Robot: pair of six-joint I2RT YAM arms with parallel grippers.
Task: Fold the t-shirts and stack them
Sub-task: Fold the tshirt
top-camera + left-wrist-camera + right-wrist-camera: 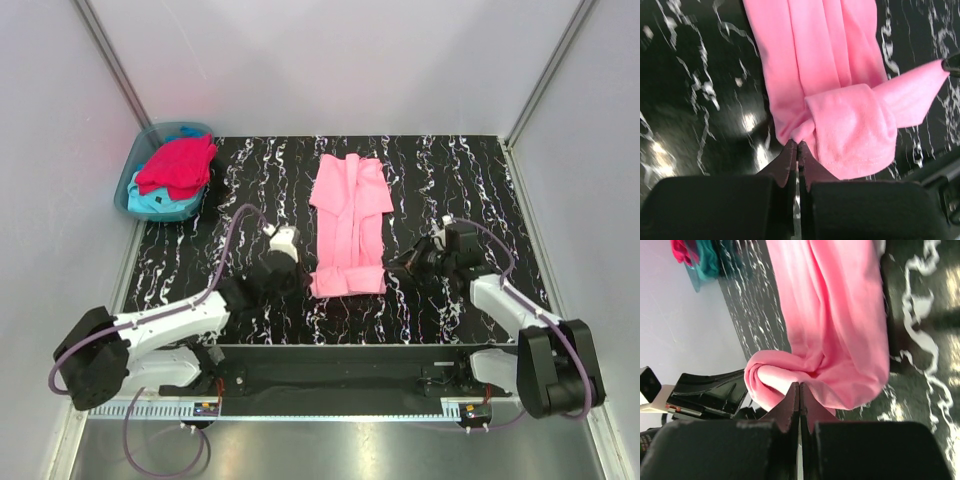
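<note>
The light pink t-shirt (348, 215) lies in the middle of the black marbled table, folded lengthwise into a narrow strip, its near end doubled over. My left gripper (306, 277) is shut on the near left corner of that end (840, 125). My right gripper (391, 268) is shut on the near right corner (840, 340). Both hold the cloth low over the table. The crimson red t-shirt (178, 165) lies on the turquoise t-shirt (158, 203) in the tub at the far left.
The translucent blue-green tub (131, 176) stands at the table's far left corner against the wall. Grey walls close in the left, right and back. The right gripper's tip (952, 65) shows in the left wrist view; the left arm (705, 395) shows in the right wrist view.
</note>
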